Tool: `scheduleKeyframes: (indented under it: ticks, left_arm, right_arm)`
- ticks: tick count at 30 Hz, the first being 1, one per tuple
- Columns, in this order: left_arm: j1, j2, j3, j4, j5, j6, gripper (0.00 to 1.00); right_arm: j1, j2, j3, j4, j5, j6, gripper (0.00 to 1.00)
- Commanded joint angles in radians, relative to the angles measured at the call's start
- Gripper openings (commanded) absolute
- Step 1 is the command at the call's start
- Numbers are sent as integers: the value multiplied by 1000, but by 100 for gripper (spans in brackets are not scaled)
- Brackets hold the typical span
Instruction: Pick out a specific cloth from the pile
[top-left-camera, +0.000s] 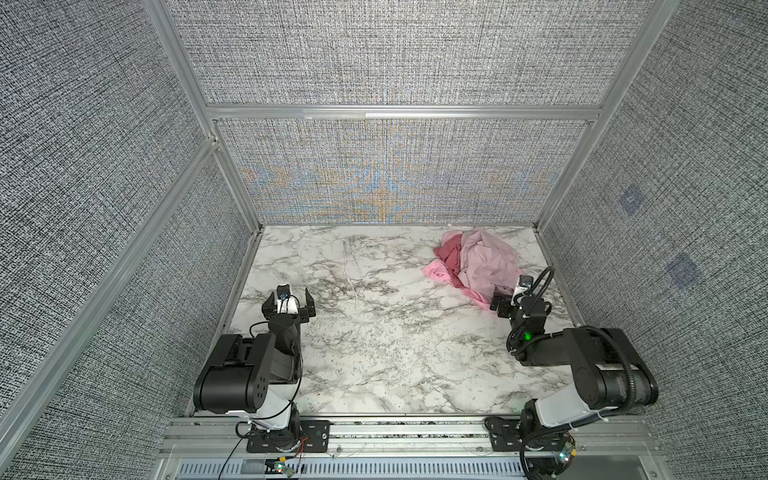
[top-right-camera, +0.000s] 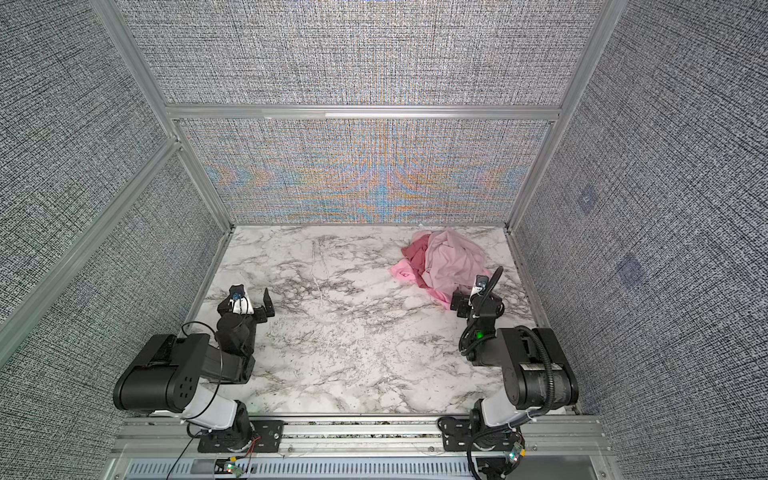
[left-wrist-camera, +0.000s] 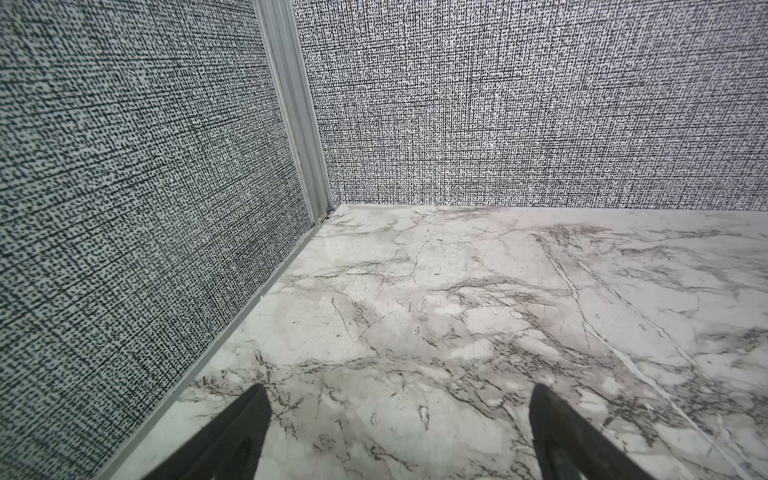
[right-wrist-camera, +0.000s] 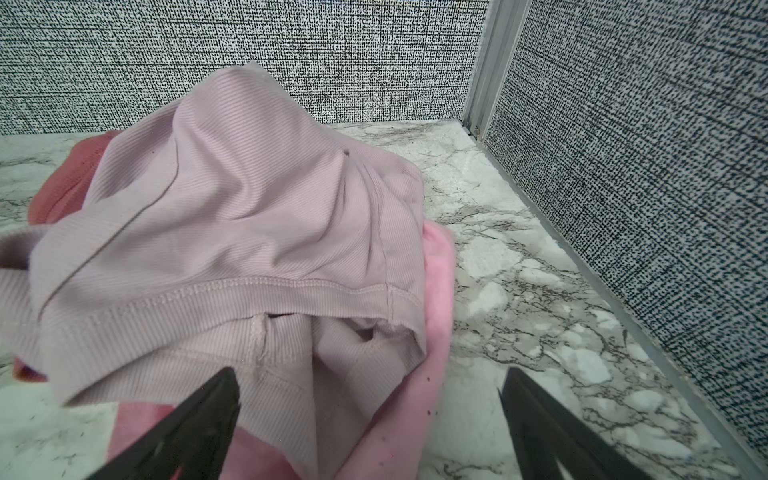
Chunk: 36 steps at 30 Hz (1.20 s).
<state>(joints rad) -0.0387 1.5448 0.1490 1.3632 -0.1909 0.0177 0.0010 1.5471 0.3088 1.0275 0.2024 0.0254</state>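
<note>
Zero cloths are out so far. The pile sits whole on the marble table, with all three pieces heaped together. We put this at the approach step: nothing is grasped and nothing is lifted. What's left is to close on the right piece, drag it free, and leave the other two behind.

The cloth, the bright pink one, lies at the bottom of the heap, directly ahead of the right gripper. Its edge pokes out on the gripper's side, and in the right wrist view it runs through the gap between the two fingers. The pale dusty-pink cloth is draped over it and fills most of what the tool faces, its hem just beyond the fingertips. The rose-red cloth is on the far side of the heap from the gripper and mostly covered. In both top views another bit of bright pink shows beside the rose-red piece, farther from the tool.

The right gripper's jaws are spread wide and hold nothing. One finger is over fabric and the other over bare marble. We can't tell whether the tips touch anything. The right arm reaches forward and low, with its wrist aimed at the pile's near edge.

The left gripper is also spread and empty, with only bare marble ahead of it and the pile well apart. Its arm reaches forward over the left side of the table.

We think the pale hem is close enough that a careless pinch would take both layers.
</note>
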Motion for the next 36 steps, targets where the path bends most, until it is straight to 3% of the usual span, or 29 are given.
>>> scheduleKeyframes:
  ticks: [1,16,21,24,26,30,33,36]
  left_arm:
    - [-1,1,3,41,2,-5,99]
    - [-1,1,4,41,2,-5,99]
    - [-1,1,4,37,2,-4,99]
    - [-4,-22,2,31,-2,6,87]
    - [-13,-107,15,-58,-46,5,84]
    - [-30,-341,117,-418,-67,-34,79]
    - [-45,-439,222,-657,-41,-159,72]
    - [-87,-478,290,-789,-18,-256,68]
  right_arm:
    - [1,-2,5,16,-4,4,99]
    - [1,-1,6,15,-5,4,99]
    - [-27,-3,16,-9,-68,18,99]
    - [-24,-29,14,-19,-77,11,91]
    - [4,-114,37,-130,-50,-24,91]
    - [61,-314,216,-564,10,18,88]
    - [141,-348,358,-798,29,37,84]
    - [242,-313,466,-913,75,32,84]
